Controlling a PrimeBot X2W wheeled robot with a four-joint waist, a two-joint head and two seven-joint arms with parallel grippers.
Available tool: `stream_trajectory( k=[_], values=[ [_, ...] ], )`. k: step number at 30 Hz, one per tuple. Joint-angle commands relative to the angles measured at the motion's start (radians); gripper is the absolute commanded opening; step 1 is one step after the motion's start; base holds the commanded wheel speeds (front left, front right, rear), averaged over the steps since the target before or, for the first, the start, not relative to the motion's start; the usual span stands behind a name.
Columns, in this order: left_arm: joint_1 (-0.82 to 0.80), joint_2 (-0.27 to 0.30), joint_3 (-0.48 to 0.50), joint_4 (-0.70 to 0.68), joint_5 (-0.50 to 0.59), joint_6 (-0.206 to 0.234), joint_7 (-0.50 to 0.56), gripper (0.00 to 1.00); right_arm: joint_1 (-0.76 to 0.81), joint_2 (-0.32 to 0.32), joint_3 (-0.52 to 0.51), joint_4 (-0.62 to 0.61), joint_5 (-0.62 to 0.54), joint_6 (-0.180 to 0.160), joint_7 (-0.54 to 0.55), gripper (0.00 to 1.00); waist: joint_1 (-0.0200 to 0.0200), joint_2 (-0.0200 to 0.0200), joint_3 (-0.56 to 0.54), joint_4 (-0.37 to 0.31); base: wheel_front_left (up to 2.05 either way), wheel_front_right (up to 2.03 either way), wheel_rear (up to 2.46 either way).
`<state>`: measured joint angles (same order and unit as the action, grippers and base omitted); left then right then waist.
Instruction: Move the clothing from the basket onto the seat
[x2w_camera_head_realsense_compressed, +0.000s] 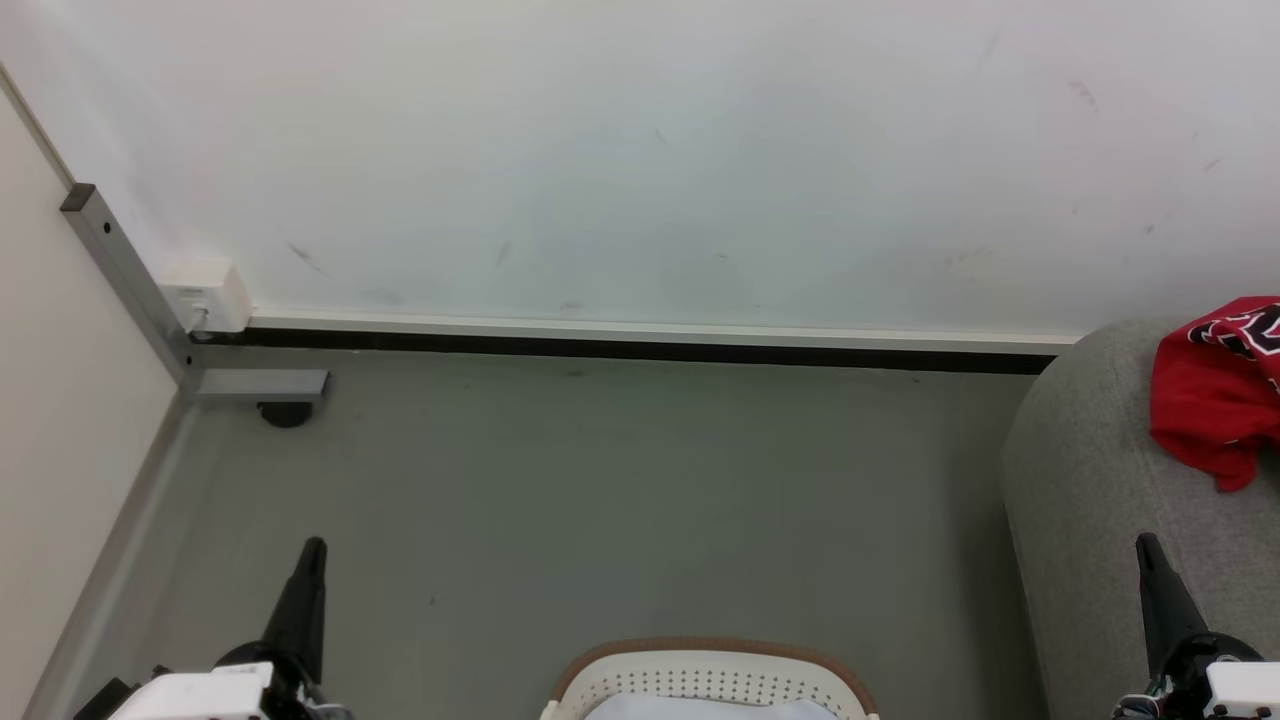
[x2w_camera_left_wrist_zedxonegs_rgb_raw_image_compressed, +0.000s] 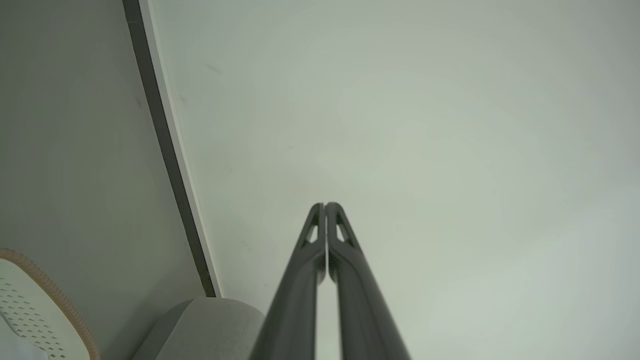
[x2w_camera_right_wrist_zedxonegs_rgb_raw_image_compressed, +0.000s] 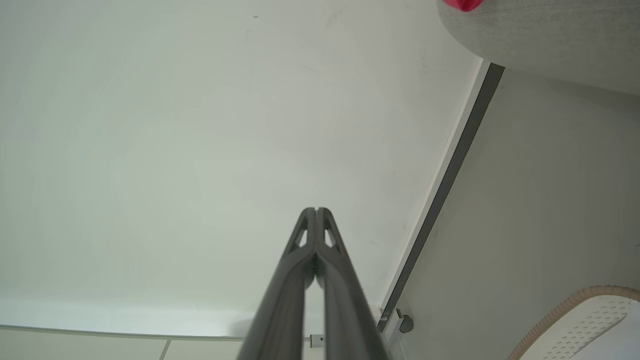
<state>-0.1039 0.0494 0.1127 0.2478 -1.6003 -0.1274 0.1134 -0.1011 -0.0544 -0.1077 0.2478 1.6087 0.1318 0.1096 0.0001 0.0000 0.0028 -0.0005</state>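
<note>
The white perforated basket (x2w_camera_head_realsense_compressed: 710, 678) with its brown rim sits at the bottom centre of the head view, a pale whitish piece (x2w_camera_head_realsense_compressed: 710, 710) lying inside it. On the grey seat (x2w_camera_head_realsense_compressed: 1080, 480) at the right lies the red jersey (x2w_camera_head_realsense_compressed: 1215, 390) with black-and-white lettering. My left gripper (x2w_camera_head_realsense_compressed: 312, 548) stands shut at the lower left, left of the basket, holding nothing. My right gripper (x2w_camera_head_realsense_compressed: 1146, 545) is shut over the seat's front edge, below the jersey. Both wrist views show fingers pressed together: left gripper (x2w_camera_left_wrist_zedxonegs_rgb_raw_image_compressed: 325, 205), right gripper (x2w_camera_right_wrist_zedxonegs_rgb_raw_image_compressed: 316, 210).
A white wall (x2w_camera_head_realsense_compressed: 640, 150) with a dark baseboard (x2w_camera_head_realsense_compressed: 640, 350) runs behind the grey floor (x2w_camera_head_realsense_compressed: 600, 500). A metal post with a socket box (x2w_camera_head_realsense_compressed: 205, 295) and a small caster stands in the far left corner. The basket rim (x2w_camera_left_wrist_zedxonegs_rgb_raw_image_compressed: 45, 290) and seat (x2w_camera_left_wrist_zedxonegs_rgb_raw_image_compressed: 205, 325) edge the left wrist view.
</note>
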Motion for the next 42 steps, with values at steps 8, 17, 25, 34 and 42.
stream_trajectory(
  k=[8,17,25,34,42],
  values=[
    [-0.01,0.002,0.004,-0.003,-0.018,-0.006,0.005,0.0,-0.013,0.001,-0.006,-0.005,0.008,-0.002,0.003,0.0,-0.0001,0.0,0.0,0.0,0.0,0.0,0.0],
    [-0.01,0.002,0.004,-0.004,-0.018,-0.006,0.005,0.0,-0.013,0.002,-0.007,-0.005,0.007,-0.002,0.004,0.0,-0.0001,0.0,0.0,0.0,0.0,0.0,0.0],
    [-0.01,0.002,0.004,-0.004,-0.018,-0.006,0.005,0.0,-0.013,0.002,-0.007,-0.005,0.006,-0.002,0.004,0.0,-0.0001,0.0,0.0,0.0,0.0,0.0,0.0],
    [-0.01,0.002,0.004,-0.004,-0.018,-0.006,0.005,0.0,-0.013,0.003,-0.008,-0.005,0.005,-0.002,0.005,0.0,-0.0001,0.0,0.0,0.0,0.0,0.0,0.0],
    [-0.01,0.002,0.004,-0.004,-0.018,-0.006,0.005,0.0,-0.014,0.003,-0.008,-0.005,0.005,-0.002,0.006,0.0,-0.0001,0.0,0.0,0.0,0.0,0.0,0.0]
  ],
)
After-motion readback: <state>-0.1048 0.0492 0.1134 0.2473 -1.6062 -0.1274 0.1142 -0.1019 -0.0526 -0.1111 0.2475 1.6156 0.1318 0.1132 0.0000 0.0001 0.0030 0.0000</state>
